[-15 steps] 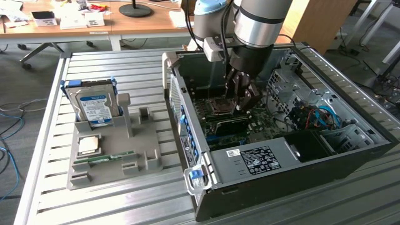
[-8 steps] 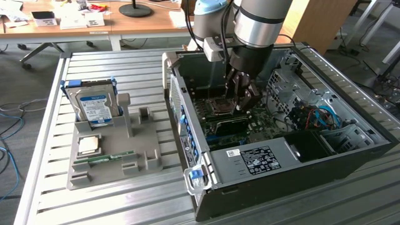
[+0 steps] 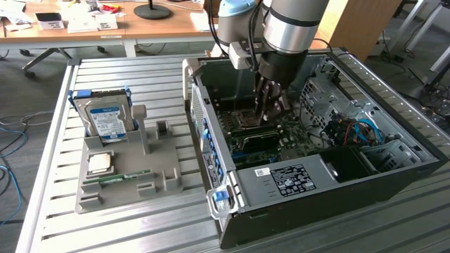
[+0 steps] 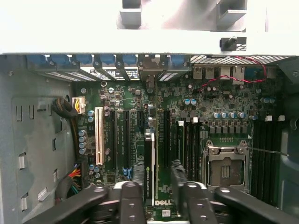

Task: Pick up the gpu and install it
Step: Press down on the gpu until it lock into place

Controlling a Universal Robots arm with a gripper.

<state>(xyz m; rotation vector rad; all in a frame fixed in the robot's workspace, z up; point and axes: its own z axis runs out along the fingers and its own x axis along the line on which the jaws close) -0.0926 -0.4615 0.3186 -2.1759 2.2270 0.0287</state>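
Fingers (image 4: 132, 196) of the gripper (image 4: 154, 193) are reaching down into the open computer case (image 3: 393, 168), and they are standing slightly apart with the gpu (image 4: 149, 163) sitting edge-on between them; whether the pads are actually pressing its faces I cannot tell. Seen from the wrist view, the gpu is running straight out ahead of the fingertips as a thin dark card with a pale edge, standing upright on the green motherboard (image 4: 187, 93) in line with the black expansion slots (image 4: 122, 140), and its far end is pointing toward the rear bracket openings (image 4: 149, 70) of the case. Just to one side of the fingers the white slot (image 4: 98, 135) is lying parallel to the card, and to the other side the silver processor socket (image 4: 225, 163) is sitting near them. In the exterior view the gripper (image 3: 271, 105) is hanging deep inside the case above the motherboard. Well away from the fingers, outside the case, the grey holder tray (image 3: 126, 158) is carrying the hard drive (image 3: 107, 118), a processor chip (image 3: 100, 163) and a green memory stick (image 3: 118, 178).
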